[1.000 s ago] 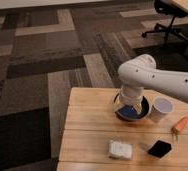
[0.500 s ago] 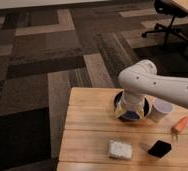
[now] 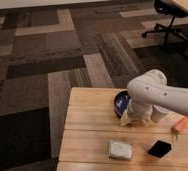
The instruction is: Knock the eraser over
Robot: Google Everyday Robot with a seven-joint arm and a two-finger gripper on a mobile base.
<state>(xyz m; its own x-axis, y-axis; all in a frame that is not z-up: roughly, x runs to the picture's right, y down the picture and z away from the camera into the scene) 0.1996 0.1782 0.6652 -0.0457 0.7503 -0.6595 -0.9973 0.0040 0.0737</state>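
The eraser (image 3: pixel 160 148), a small flat black block, lies flat on the wooden table (image 3: pixel 87 125) near its front right. My gripper (image 3: pixel 136 120) hangs below the white arm (image 3: pixel 152 92), well above the table in front of the dark blue bowl (image 3: pixel 119 102). It is behind and to the left of the eraser, apart from it and not touching it. The arm hides most of the bowl.
A whitish rectangular pad (image 3: pixel 120 149) lies left of the eraser. An orange carrot (image 3: pixel 179 125) lies at the right edge. A white cup (image 3: pixel 160 114) stands behind the arm. The table's left and front edges are close. An office chair (image 3: pixel 168 15) stands far back on the carpet.
The arm has swung forward and to the right, bringing the gripper closer to the table's front and the eraser. The eraser, pad and carrot have not moved.
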